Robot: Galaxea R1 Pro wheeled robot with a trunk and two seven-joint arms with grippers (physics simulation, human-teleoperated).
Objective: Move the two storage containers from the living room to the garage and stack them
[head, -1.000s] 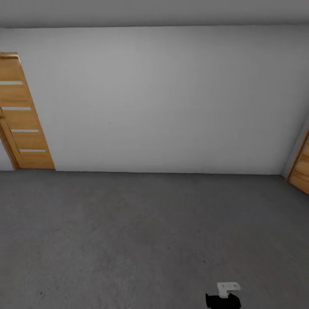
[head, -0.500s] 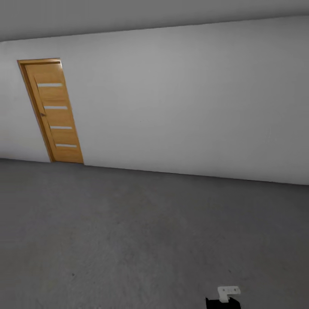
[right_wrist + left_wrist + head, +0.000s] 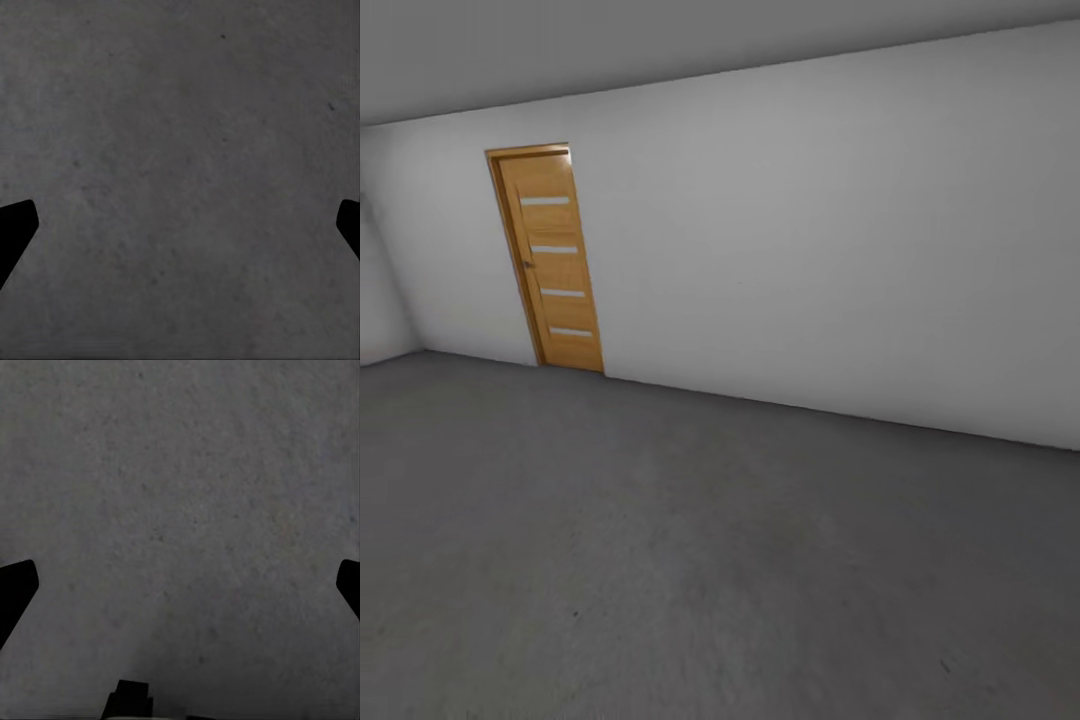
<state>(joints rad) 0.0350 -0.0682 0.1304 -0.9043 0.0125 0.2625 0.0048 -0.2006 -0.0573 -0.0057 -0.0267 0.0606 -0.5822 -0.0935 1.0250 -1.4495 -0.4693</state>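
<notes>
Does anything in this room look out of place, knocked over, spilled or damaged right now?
Nothing stands out. The wooden door is shut and sits straight in the white wall, and the grey concrete floor shows no spill or damage. Both wrist views show bare floor between the spread fingers of the left claw and right claw.

No words, numbers, labels or signs can be read anywhere. Nothing is written on the white wall (image 3: 810, 250). Nothing is printed on the wooden door (image 3: 550, 265); only four pale strips are seen across it, and no letters are seen in them. No marks that can be read are found on the grey floor (image 3: 660, 550), only small dark specks.
</notes>
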